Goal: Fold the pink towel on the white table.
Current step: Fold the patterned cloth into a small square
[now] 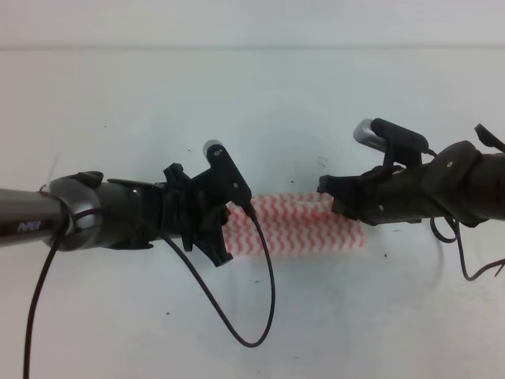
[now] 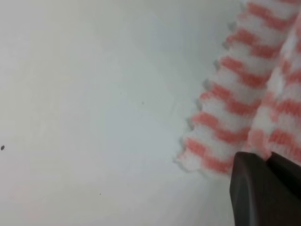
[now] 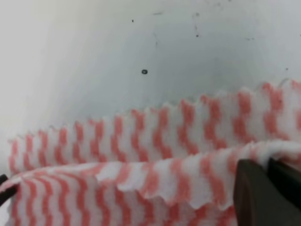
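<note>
White table [image 1: 118, 316] fills my overhead view, bare but for a few dark specks, and the pink towel [image 1: 296, 225] lies near its middle as a narrow striped band between my two arms. At its left end my left gripper [image 1: 225, 233] sits over the towel's edge; in the left wrist view the dark fingers [image 2: 263, 188] look closed on a raised fold of cloth, so I judge them clamped on it. At the right end my right gripper [image 1: 327, 189] does likewise, its fingers [image 3: 263, 193] pinching a lifted upper layer while a lower layer lies flat behind. The cloth looks thin, light and limp; it should sag and drape, so I'd grip at the corners. Both fingertips are cut off at the frame edges, and the arms hide the towel's ends from above.
</note>
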Tool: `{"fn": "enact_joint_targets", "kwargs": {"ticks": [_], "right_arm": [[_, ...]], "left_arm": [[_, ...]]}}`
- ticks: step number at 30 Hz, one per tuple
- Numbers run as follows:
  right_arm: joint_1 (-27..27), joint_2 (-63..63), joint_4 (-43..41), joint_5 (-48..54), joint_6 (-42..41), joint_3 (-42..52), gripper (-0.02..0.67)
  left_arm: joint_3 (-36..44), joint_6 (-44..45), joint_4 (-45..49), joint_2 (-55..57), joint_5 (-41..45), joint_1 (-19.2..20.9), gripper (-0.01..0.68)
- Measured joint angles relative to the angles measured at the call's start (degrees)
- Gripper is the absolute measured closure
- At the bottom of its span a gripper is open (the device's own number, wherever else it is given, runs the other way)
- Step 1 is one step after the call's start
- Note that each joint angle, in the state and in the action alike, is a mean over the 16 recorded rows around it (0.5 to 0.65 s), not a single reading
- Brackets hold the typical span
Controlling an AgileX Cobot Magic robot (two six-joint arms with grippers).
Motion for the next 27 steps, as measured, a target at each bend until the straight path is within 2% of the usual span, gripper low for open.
{"fn": "enact_joint_targets", "kwargs": {"ticks": [8, 22, 27], "right_arm": [[0.0, 0.0, -0.2, 0.1, 0.0, 0.0, 0.665], [0.0, 0.0, -0.6, 0.2, -0.1, 0.0, 0.665], [0.0, 0.0, -0.7, 0.1, -0.1, 0.0, 0.665]], "left_arm": [[0.0, 0.0, -0.6, 0.0, -0.1, 0.0, 0.662], [-0.8, 0.0, -2.8, -0.3, -1.1, 0.0, 0.5], [-2.1, 0.0, -2.6, -0.4, -3.5, 0.0, 0.474]]}}
